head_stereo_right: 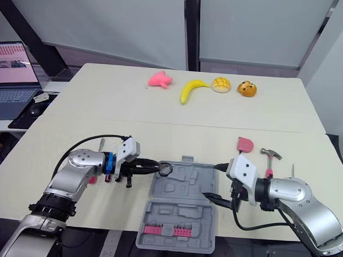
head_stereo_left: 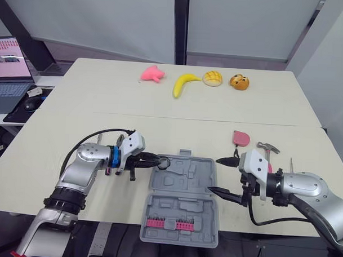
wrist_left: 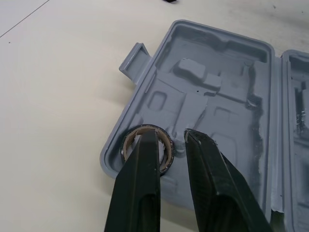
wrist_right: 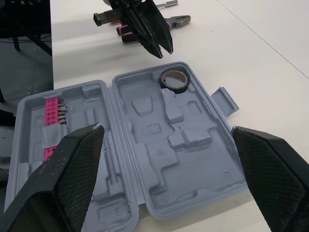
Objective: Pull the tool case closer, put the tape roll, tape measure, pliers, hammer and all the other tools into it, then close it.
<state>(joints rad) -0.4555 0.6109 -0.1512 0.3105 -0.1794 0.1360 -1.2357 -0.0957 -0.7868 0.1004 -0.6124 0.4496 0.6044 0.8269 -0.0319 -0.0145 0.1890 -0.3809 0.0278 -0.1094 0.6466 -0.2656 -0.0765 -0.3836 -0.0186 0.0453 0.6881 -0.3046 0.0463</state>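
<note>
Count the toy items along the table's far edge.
4, in a row: pink toy at the left, then banana, bun, and orange toy at the right. None look hidden.

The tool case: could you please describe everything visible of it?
The tool case is grey moulded plastic, lying open and flat near the table's front edge, between the left hand and the open right hand. Both halves show shaped recesses; the far half has a tab on its outer edge, the near half a pink bit strip. The tape roll lies in the far half's corner by the left hand.
</note>
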